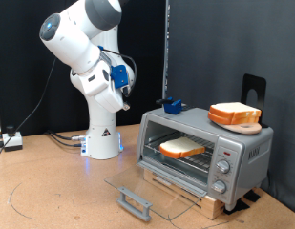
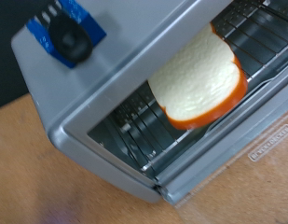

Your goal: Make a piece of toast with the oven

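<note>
The silver oven (image 1: 206,145) stands at the exterior view's right with its glass door (image 1: 137,194) folded down flat. A piece of toast (image 1: 181,147) with an orange-brown crust lies on the wire rack inside. In the wrist view the toast (image 2: 199,79) lies on the rack (image 2: 134,135) under the oven's top (image 2: 125,79). My gripper (image 1: 123,88) hangs in the air above and to the left of the oven, apart from it. No fingers show in the wrist view.
Two more slices of bread (image 1: 233,114) lie stacked on a wooden board on the oven's top. A small blue object (image 1: 172,105) sits on the top's left end and also shows in the wrist view (image 2: 66,34). Knobs (image 1: 221,168) run down the right panel. Cables (image 1: 61,139) lie by the robot's base.
</note>
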`<action>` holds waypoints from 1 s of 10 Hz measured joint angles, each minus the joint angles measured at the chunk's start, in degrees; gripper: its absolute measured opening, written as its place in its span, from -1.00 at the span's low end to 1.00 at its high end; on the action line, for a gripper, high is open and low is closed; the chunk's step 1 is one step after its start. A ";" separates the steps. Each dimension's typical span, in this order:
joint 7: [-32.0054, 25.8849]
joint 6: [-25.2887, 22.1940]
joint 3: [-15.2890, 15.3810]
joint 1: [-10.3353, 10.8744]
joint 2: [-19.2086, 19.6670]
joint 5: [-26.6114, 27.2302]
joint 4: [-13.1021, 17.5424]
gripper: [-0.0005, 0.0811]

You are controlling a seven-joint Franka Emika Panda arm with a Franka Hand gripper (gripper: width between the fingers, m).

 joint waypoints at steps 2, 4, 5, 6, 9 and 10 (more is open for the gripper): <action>10.32 -3.47 0.05 -0.18 0.60 1.31 0.43 0.99; 21.08 -4.34 -1.50 -1.53 3.84 7.09 1.53 0.99; 26.35 -4.34 -2.47 -2.50 5.82 9.13 2.00 0.99; 29.96 -4.56 -3.24 -3.39 7.82 8.99 2.82 0.99; 33.09 -5.61 -4.83 -5.08 13.73 2.95 7.28 0.99; 32.93 -5.59 -5.34 -5.61 15.44 1.44 8.67 0.99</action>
